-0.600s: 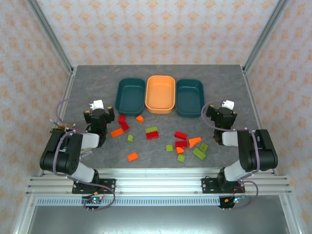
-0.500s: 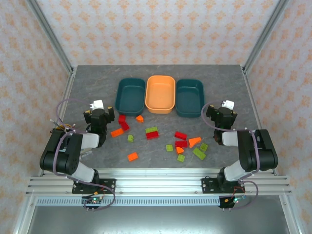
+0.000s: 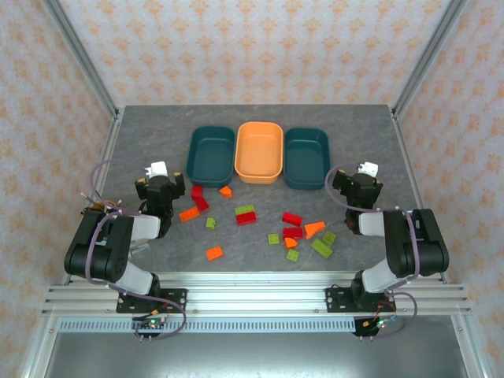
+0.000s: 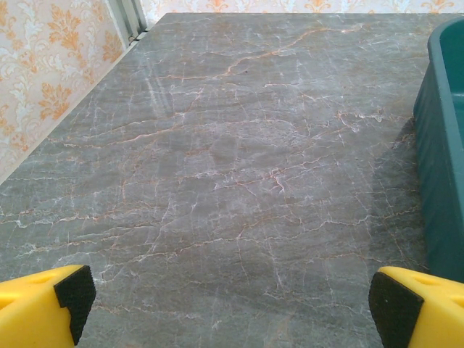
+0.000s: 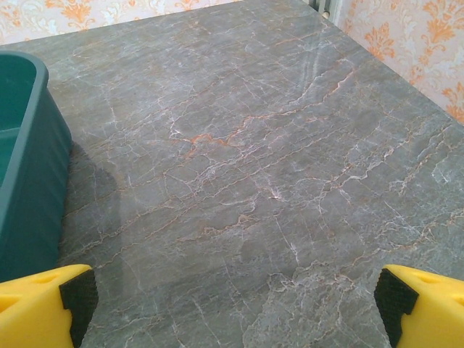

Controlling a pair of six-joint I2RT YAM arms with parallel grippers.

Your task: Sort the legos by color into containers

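Top external: legos (image 3: 246, 218) between end effectors (image 3: 163, 184) (image 3: 356, 184).

A grey marble-patterned tabletop (image 3: 142, 142) with pale and rust veins spans mid-frame. Cream walls (image 3: 252, 47) papered in orange damask enclose three sides. Slanting metal posts (image 3: 79, 49) mark the upper corners; an aluminium rail (image 3: 252, 296) crosses the bottom.

Lab robot booth: aluminium frame (image 3: 252, 298), wallpapered panels (image 3: 252, 47), marble-look tabletop (image 3: 157, 138).

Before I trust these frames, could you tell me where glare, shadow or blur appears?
Left wrist: glare streak on the table, soft shadow beside the left teal tray. Right wrist: shadow beside the right teal tray. Top external: even light, sharp.
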